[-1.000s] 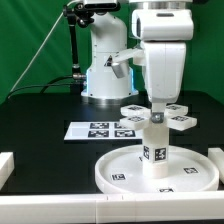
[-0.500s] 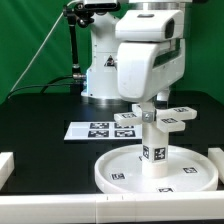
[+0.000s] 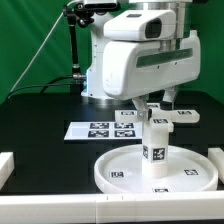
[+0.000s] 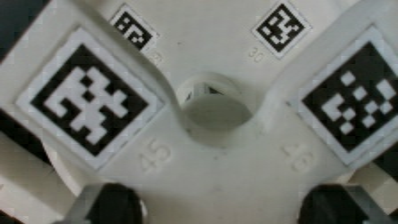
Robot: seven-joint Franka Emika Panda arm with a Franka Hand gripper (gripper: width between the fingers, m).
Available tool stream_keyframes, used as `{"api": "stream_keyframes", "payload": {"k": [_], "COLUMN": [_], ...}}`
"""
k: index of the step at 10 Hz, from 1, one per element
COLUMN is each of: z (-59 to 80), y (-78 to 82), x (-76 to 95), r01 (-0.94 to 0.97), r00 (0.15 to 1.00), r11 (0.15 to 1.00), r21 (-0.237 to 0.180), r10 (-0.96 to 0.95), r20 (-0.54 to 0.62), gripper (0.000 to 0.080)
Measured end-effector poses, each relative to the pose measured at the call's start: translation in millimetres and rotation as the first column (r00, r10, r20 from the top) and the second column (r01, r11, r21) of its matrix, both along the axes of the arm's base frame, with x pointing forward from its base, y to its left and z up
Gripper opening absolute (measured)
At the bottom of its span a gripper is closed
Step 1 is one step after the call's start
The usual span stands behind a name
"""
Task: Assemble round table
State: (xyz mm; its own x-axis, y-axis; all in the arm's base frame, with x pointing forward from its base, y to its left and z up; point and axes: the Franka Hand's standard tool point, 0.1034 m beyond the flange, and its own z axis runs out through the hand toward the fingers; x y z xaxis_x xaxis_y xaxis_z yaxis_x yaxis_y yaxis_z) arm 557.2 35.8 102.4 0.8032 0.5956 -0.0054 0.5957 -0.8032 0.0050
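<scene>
Rotation of the wrist since the earlier frames had turned the arm's white housing broadside to the exterior view, and the foot had swung round with it.

Gripper (image 4: pixel 214 203): fingers (image 4: pixel 111 203) dark, seen at either side of the foot's near edge in the wrist view; apparently clenched on the foot, though contact itself lay at the blurred frame edge. Visible below the housing in the exterior view.

Cross-bar foot (image 3: pixel 158 112): white, tagged arms spread level, seated on top of the leg. Central hole (image 4: pixel 215 114) and four tags were visible in the wrist view.

Leg (image 3: pixel 154 148): short thick cylinder, upright, two tags on its side, standing at the centre of the disc.

Round disc (image 3: pixel 120 165): large, rimmed, flat on the black table (image 3: pixel 40 120), tags on its face.

Marker board (image 3: pixel 95 129): flat on the table, beyond the disc, toward the exterior view's left.

White brackets (image 3: pixel 8 165): at the near table edge.
</scene>
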Motion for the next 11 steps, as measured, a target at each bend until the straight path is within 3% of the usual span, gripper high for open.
{"api": "stream_keyframes", "payload": {"k": [3, 7, 10, 11], "z": [0.0, 0.3, 0.3, 0.2], "y": [1.2, 3.5, 3.3, 2.3], "x": [-0.4, 3.0, 3.0, 3.0], "r01": [0.290, 0.600, 0.721, 0.790], "r00": [0.957, 0.798, 0.690, 0.611], "r11": [0.957, 0.797, 0.689, 0.608], "r21": [0.025, 0.072, 0.075, 0.083], "r10": [-0.290, -0.603, -0.724, -0.792], "r20": [0.009, 0.020, 0.007, -0.008], "gripper": [0.0439, 0.0439, 0.0439, 0.0439]}}
